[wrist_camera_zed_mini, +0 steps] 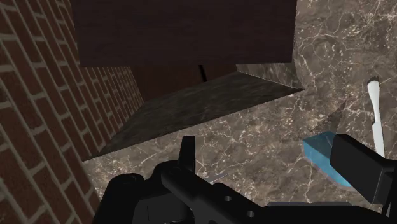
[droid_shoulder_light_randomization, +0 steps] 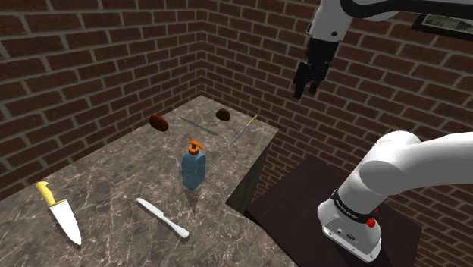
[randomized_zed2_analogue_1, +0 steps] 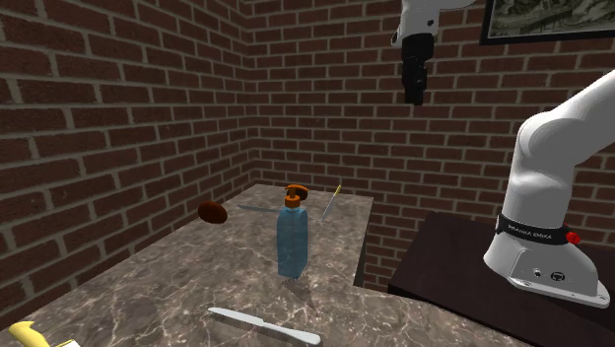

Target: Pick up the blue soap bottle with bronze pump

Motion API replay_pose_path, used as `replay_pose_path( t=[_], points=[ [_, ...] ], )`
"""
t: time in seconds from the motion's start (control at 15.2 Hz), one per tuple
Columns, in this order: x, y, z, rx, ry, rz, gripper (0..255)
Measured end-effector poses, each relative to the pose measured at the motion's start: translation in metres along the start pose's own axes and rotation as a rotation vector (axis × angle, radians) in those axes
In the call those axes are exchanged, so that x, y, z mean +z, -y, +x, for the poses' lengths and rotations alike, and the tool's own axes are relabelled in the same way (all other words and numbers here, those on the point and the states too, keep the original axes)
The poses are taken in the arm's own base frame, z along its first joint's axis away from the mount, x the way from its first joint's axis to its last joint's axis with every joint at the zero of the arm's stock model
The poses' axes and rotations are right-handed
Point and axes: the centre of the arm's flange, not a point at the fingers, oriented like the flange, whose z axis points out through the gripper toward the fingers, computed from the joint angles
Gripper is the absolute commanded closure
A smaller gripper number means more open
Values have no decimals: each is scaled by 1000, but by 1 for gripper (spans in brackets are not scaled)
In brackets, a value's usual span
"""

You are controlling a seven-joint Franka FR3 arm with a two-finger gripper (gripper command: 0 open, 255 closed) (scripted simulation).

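Marbled brown-grey counter [droid_shoulder_light_randomization: 114, 174] set in a corner of red-brown brick walls [droid_shoulder_light_randomization: 76, 68]. At the shoulder view's lower left lies a knife with yellow handle [droid_shoulder_light_randomization: 59, 212] and white blade. A pale all-white knife [droid_shoulder_light_randomization: 162, 218] lies well apart from it, nearer the counter's front edge. Toward the far end there is a reddish-brown lump [droid_shoulder_light_randomization: 159, 122], a darker brown lump [droid_shoulder_light_randomization: 223, 114] near the corner, and a thin grey utensil [droid_shoulder_light_randomization: 198, 126] between them. A thin yellow-tipped utensil [droid_shoulder_light_randomization: 245, 130] lies by the edge. A framed picture [randomized_zed2_analogue_1: 552, 20] hangs on the wall.
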Motion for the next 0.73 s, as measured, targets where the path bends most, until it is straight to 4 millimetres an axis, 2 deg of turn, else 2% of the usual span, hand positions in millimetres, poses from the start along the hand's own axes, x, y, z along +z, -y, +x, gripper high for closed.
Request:
replay_pose_path(
  t=[0.13,0.26,0.53,0.73],
  points=[
    [3,4,3,-1,-1,-1,0],
    [12,21,14,-3,-3,-6,0],
    [31,60,37,-6,-9,-17,0],
    [55,92,54,-8,-14,-26,0]
  ],
)
